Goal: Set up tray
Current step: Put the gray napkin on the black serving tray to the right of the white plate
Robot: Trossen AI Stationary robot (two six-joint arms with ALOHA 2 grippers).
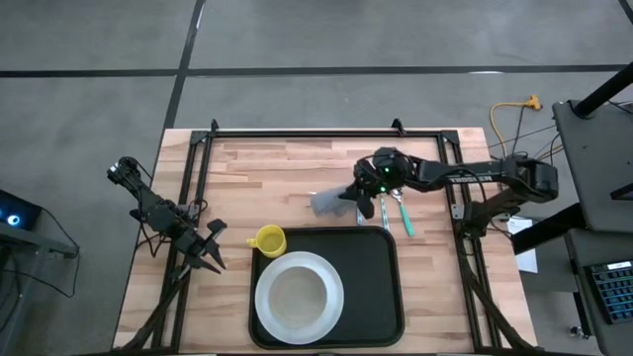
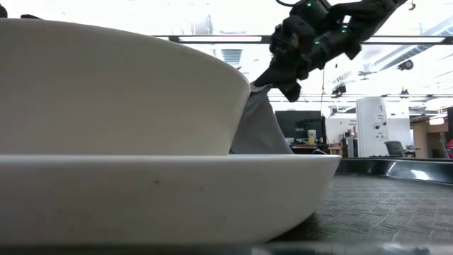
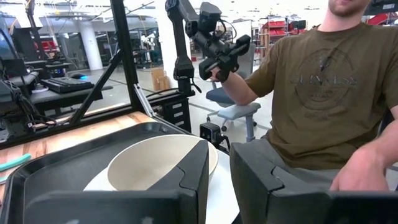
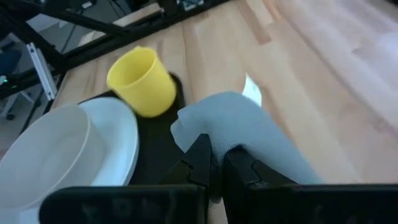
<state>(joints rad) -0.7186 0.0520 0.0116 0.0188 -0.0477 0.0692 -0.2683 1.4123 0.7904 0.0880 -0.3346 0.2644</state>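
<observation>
The black tray (image 1: 394, 287) lies at the table's near middle. It carries a white plate (image 1: 332, 318) with a white bowl (image 1: 297, 295) on it, and a yellow cup (image 1: 267, 239) upright in its far left corner. My right gripper (image 1: 358, 195) hovers just beyond the tray's far edge, shut on a grey cloth (image 1: 324, 204). The right wrist view shows the same cloth (image 4: 255, 134) with the cup (image 4: 142, 82) beyond it. My left gripper (image 1: 211, 249) waits open at the table's left, beside the tray. My right gripper pinches a bunched part of the grey cloth (image 4: 219, 124) between its two fingers (image 4: 200, 158), slanting down from the table's right. In the low view the cloth (image 2: 258, 127) hangs below the fingers. The bowl hides its lower end, so whether it rests on the table cannot be told.
Two utensils, one with a teal handle (image 1: 400, 215), lie on the wood right of my right gripper, beyond the tray's far right corner. A black frame (image 1: 326, 132) borders the table's far and side edges. A seated person (image 3: 323, 93) in an olive shirt shows beyond the table in the left wrist view.
</observation>
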